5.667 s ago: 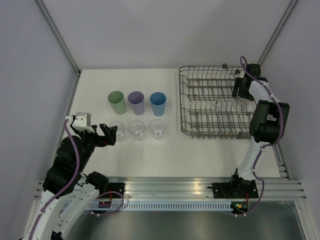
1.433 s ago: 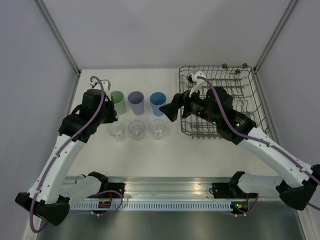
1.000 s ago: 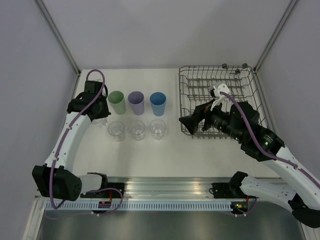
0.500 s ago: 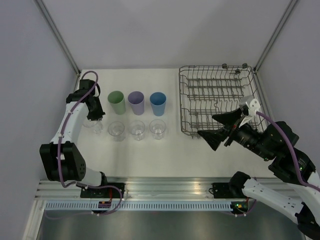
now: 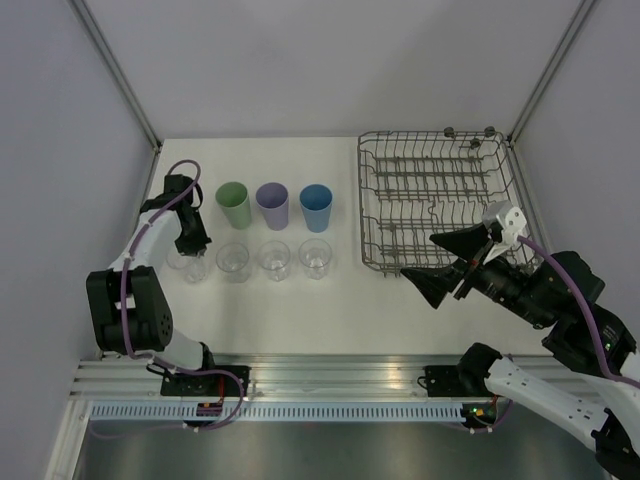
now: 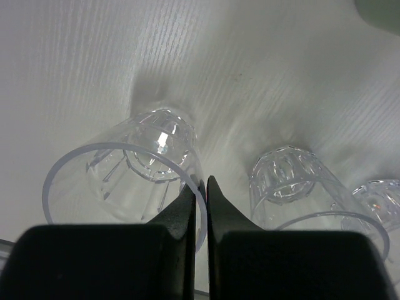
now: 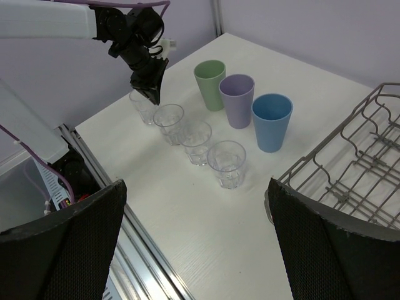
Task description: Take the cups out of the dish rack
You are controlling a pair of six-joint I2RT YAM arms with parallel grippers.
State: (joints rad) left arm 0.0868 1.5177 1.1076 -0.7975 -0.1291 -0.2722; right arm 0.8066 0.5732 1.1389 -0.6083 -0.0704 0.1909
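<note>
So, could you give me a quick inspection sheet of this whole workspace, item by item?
Surface: white table, looks clean.
Job's things: rack holds no cups. The green cup, purple cup and blue cup stand upright in a row to its left. Four clear cups stand in a nearer row.
Clutter: nothing seen.
Grippers: left gripper is shut on the leftmost clear cup at its rim. Right gripper is open and empty, near the rack's front edge.
Cables: purple cables run along both arms.
Surroundings: pale walls; metal rail at the near edge.
</note>
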